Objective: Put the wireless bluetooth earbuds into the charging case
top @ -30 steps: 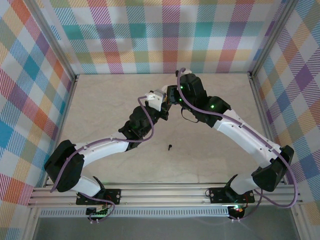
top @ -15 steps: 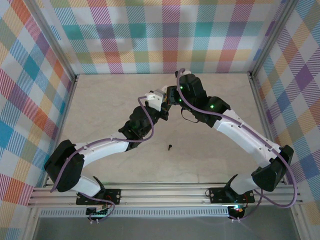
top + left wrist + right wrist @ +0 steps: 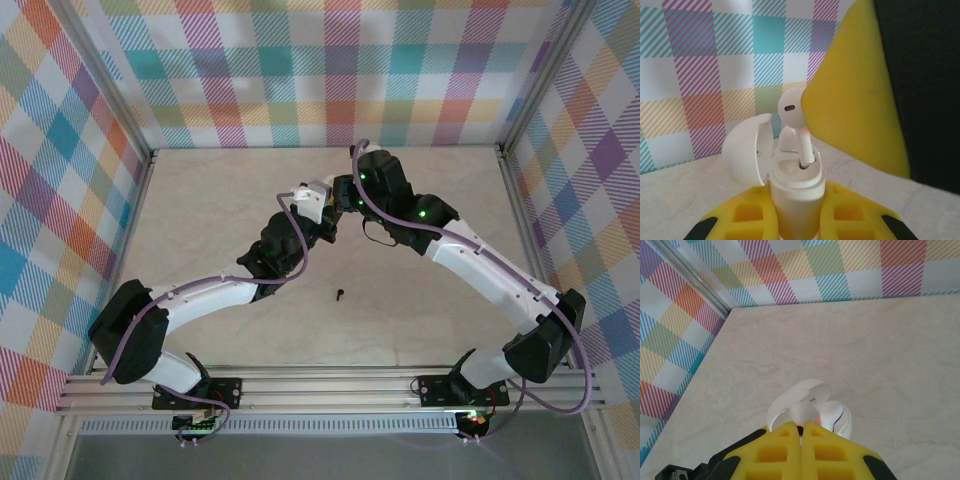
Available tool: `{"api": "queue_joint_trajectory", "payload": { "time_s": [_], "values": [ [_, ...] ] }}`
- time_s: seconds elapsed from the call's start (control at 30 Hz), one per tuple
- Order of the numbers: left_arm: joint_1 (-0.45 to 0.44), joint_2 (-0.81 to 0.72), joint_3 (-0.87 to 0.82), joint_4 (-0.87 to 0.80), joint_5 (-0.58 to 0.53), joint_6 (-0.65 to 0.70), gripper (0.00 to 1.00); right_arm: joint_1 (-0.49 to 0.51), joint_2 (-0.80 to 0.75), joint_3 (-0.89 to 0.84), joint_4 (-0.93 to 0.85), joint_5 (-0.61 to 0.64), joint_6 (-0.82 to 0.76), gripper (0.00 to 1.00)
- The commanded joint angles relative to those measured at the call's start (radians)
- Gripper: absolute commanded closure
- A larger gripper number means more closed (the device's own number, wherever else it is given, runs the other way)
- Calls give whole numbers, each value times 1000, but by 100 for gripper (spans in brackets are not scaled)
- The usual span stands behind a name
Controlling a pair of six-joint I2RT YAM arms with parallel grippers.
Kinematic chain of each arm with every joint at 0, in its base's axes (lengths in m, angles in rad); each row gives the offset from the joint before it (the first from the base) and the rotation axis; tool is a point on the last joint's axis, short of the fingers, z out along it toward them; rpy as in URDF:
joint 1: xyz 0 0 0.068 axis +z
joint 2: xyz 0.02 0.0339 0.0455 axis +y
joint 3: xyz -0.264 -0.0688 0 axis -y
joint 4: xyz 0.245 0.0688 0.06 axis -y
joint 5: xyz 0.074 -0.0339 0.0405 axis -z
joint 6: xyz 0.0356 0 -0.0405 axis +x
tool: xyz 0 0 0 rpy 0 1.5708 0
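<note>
The white earbud (image 3: pixel 792 107) sits just right of centre in the left wrist view. It stands upright with its stem tip in the mouth of one socket of the charging case (image 3: pixel 795 192) and its bulb well above the rim, so I judge it is not yet seated. To finish well, I would hold the stem in line with the socket and press straight down, slowly. I would let go only when the bulb sits in its cup, because any tilt could jam the stem against the socket wall or lever the case in its grip.

The bud is glossy white, with a small dark oval port on the bulb and a short stem. A red glow shows where the stem meets the bulb.

The case is a rounded white shell. Its lid (image 3: pixel 745 147) is hinged open toward the left of the frame, and I cannot make out the second socket.

The left gripper (image 3: pixel 795 220) clamps the case body from both sides at the bottom centre. The right gripper (image 3: pixel 801 429) has its yellow fingers (image 3: pixel 860 95) pressed nearly together, pinching the bud from the upper right.

In the overhead view the two wrists meet above the middle of the marbled table (image 3: pixel 220 200). A black earbud (image 3: pixel 340 295) lies loose on it, nearer the bottom of the frame and well apart from them.
</note>
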Motion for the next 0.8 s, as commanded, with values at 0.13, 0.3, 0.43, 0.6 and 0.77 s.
{"api": "queue_joint_trajectory", "payload": {
  "time_s": [0.13,0.3,0.43,0.6,0.77],
  "values": [
    [14,-4,34,170,45,-2,100,-1,2,10,-89,-93,-57,100],
    [19,3,21,222,99,13,100,-4,14,53,-136,-126,-95,100],
    [23,1,21,225,105,13,100,-8,22,72,-164,-134,-86,100],
    [22,-3,21,218,112,14,100,-11,22,83,-160,-159,-71,96],
    [22,-6,18,211,115,12,100,-16,22,110,-167,-186,-66,81]
  ]
}}
